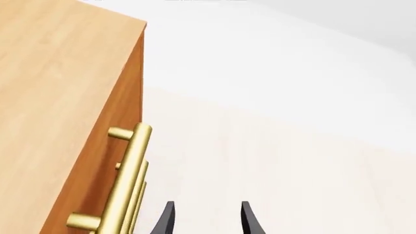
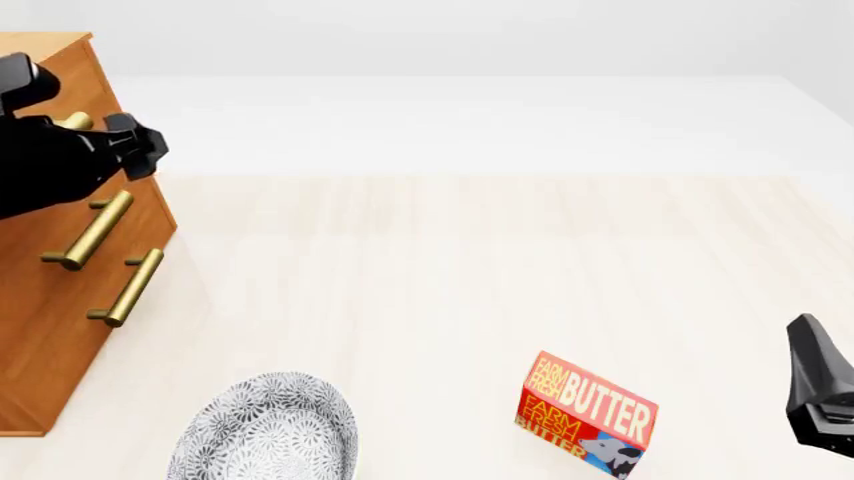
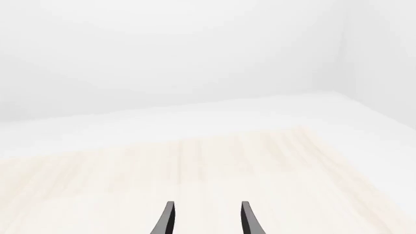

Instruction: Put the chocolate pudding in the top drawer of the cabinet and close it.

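Front view, near to far: a patterned plate (image 2: 267, 430) at lower left, a Farm Fresh Butter box (image 2: 585, 413) at lower centre, the right gripper (image 3: 206, 219) at lower right, jaws apart and empty. At upper left, the left gripper (image 1: 206, 219), jaws apart, hangs beside the top drawer (image 2: 78, 205) handle (image 1: 126, 178) of the cabinet (image 2: 54, 330). The chocolate pudding appears in no view.

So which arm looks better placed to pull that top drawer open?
The left. Its tool is open right beside the top drawer handle on the cabinet. The right tool, also open, sits at the table's far right edge, facing bare table.
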Controlling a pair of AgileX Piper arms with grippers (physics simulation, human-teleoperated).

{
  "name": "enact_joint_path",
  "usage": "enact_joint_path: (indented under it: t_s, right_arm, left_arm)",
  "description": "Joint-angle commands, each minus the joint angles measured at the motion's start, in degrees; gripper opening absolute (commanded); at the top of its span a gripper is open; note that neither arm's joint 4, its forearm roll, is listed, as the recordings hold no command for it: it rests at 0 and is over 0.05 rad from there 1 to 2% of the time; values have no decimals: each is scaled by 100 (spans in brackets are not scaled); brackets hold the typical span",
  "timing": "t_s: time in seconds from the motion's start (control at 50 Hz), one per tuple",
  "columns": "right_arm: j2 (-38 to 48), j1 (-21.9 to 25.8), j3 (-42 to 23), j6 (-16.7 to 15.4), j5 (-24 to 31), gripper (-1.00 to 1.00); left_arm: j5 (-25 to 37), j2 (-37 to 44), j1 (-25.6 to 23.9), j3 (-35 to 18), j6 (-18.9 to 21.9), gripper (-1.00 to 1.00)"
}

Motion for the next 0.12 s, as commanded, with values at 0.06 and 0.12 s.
enact_joint_path:
  t_s: [0.06,0.12]
  right_arm:
    - [-11,2,2,-11,2,100]
    - [-30,8,3,-19,17,100]
  left_arm:
    - [36,-252,-218,110,-79,100]
    - [46,-313,-258,98,-51,100]
